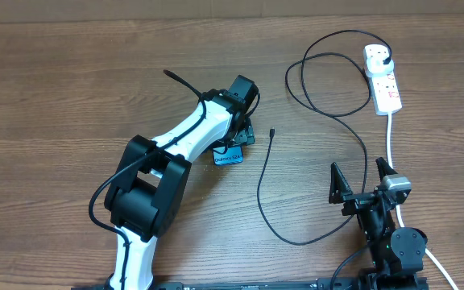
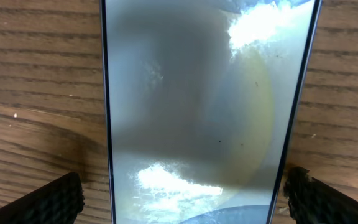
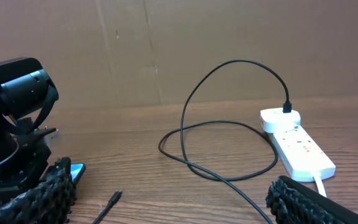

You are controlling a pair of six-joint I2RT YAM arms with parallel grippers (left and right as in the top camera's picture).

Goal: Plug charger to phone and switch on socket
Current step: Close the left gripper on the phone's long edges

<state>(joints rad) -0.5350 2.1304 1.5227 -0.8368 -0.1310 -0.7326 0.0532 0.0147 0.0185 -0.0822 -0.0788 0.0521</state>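
Left tool wide over phone

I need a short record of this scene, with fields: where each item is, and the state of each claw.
phone: lying flat under the left claw
charger: plug in the socket; connector tip loose, apart from the phone
socket: far right side; switch state not readable
left claw: open, one finger on each side of the phone
right claw: open, empty

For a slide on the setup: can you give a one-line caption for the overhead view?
Left gripper open over the phone; charger plugged into the socket, tip lying free; right gripper open.
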